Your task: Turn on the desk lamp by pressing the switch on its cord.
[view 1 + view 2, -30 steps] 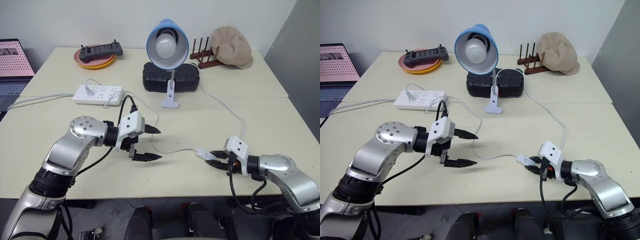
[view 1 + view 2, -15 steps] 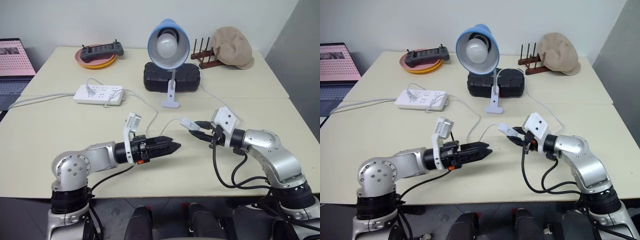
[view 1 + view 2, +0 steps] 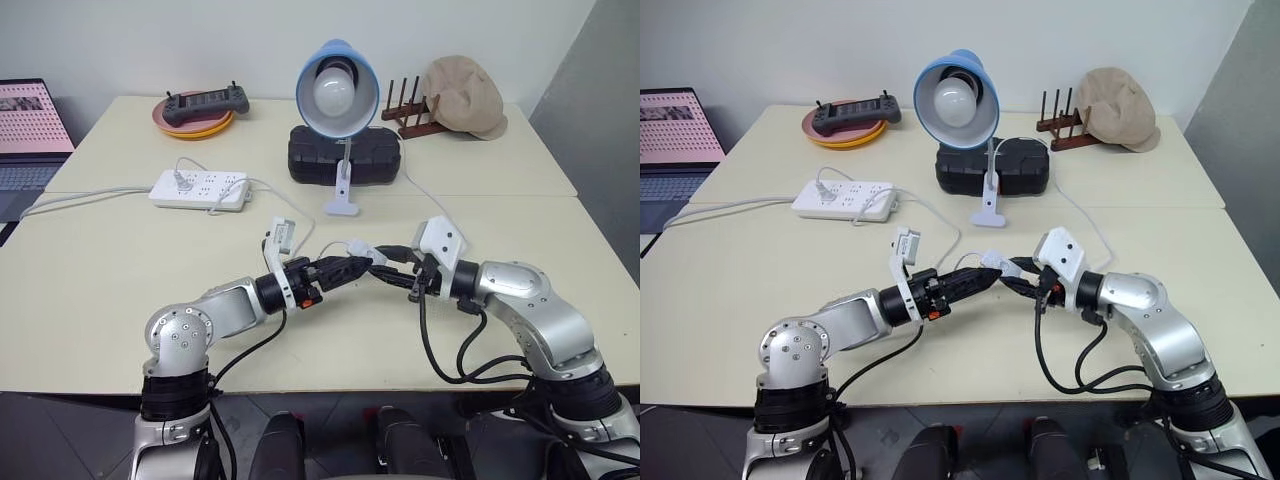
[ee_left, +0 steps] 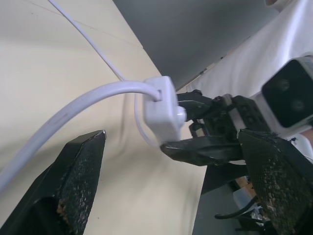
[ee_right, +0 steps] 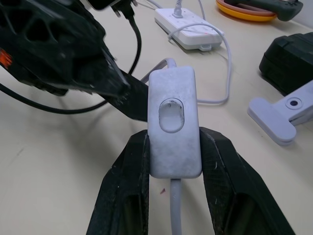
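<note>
The desk lamp [image 3: 337, 92] stands in the upper middle of the frame, its light-blue cone shade tilted to face the camera, the large round white bulb unlit, on a short white stem with a white clip base resting on the worktop [image 3: 100, 270]. The cord [image 3: 455, 218], thin and white, runs from the lamp down the right of centre to the switch [image 5: 173, 128]. The switch is a small white oblong with an oval rocker button on top, held clear of the worktop near the frame's centre, clamped by its long sides between the right claw [image 5: 172, 161] fingers.
</note>
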